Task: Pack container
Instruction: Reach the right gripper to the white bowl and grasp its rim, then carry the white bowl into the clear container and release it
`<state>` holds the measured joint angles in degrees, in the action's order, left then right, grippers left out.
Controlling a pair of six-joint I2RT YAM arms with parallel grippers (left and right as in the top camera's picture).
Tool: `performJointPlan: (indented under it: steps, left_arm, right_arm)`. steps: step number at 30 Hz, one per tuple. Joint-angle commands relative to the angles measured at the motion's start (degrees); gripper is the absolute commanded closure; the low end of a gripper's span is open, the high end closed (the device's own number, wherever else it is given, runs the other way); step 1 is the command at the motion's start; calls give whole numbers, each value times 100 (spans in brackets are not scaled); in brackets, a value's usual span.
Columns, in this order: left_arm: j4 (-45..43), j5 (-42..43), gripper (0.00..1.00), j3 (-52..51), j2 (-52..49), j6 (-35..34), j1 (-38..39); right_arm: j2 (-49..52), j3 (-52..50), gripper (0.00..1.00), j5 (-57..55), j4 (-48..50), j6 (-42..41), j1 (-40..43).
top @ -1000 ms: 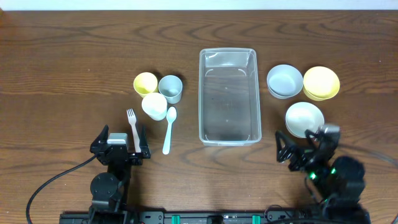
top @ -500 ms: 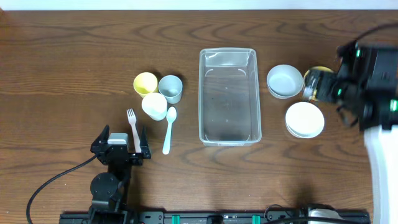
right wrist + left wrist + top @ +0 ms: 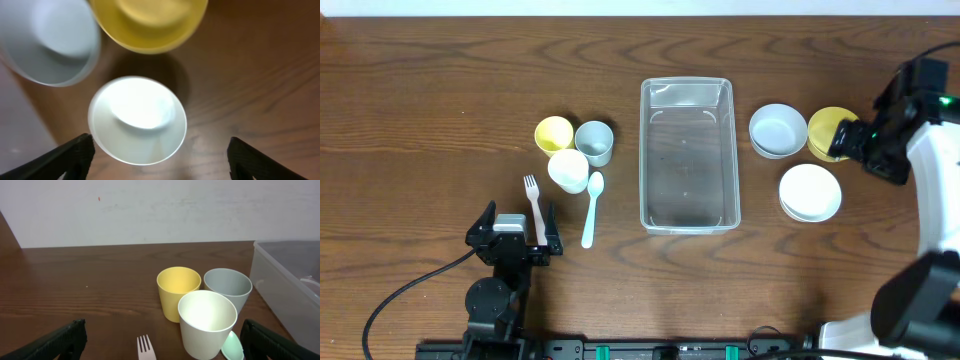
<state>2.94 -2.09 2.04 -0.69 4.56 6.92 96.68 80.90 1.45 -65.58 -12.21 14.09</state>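
Observation:
The clear plastic container lies empty mid-table; its corner shows in the left wrist view. Left of it stand a yellow cup, a grey cup and a white cup, with a pink fork and a pale green spoon. Right of it sit a grey bowl, a yellow bowl and a white bowl. My right gripper is open, raised beside the yellow bowl, above the white bowl. My left gripper is open, raised in front of the fork.
The cups show close in the left wrist view: yellow, grey, white. A white wall rises behind the table's far edge. Cables trail from both arm bases at the table's front.
My right arm has swung up from the front right of the table to beside the yellow bowl. In the last half second it drew slightly right, uncovering that bowl. The left arm has not moved.

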Motion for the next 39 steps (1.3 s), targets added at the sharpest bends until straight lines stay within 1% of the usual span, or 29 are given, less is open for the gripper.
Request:
performJointPlan:
  steps: [1,5,10,13,16,17,19,21,22,23,24,30,33,36,39]
  left_arm:
    - [107,-42,2,-179,35,57,17]
    - [107,-42,2,-179,35,55,17]
    - [107,-42,2,-179,35,57,17]
    - [107,-42,2,-179,35,57,17]
    - [107,-42,2,-179,35,57,17]
    - [107,-42,2,-179,35,57,17]
    - [107,-42,2,-179,35,57,17]
    - [107,-42,2,-179,35,57,17]
    - [105,-42,2,-179,35,57,17]
    - [107,-42,2,-179,35,57,17]
    - [107,-42,2,-179,35,57,17]
    - [105,-42,2,-179,35,57,17]
    - [107,-42,2,-179,35,57,17]
    - [107,-42,2,-179,35,57,17]
    - [107,-42,2,-179,35,57,17]
  right_arm:
    - [334,-210,16,-17,-70,-289,-22]
    - [577,-372,16,-262,-2,-592,-44]
    - [793,-693,24,-382,273,-927,-33]
    - [809,-927,32,-382,586,-1049,-31]
    - [813,-1259,34,-382,914,-1263,-33]
    - [811,-1377,36,-382,1023,-1318,-33]
    - [811,-1574,46,-382,1228,-1394,-33]
    - [811,-1589,64,-382,1272,-1397,-24]
    - [798,-1558,76,-382,1272,-1397,-22]
    - [774,-1523,93,-382,1268,-1397,-22]
    - [732,-1486,99,-374,1246,-1394,-22]
    - [94,-1231,99,-337,846,-1390,-74]
    - [-483,-955,99,-337,363,-1386,-232]
    - [-1029,-553,99,-216,-76,-1342,-501]
    - [-1429,-111,99,61,-245,-1237,-944]
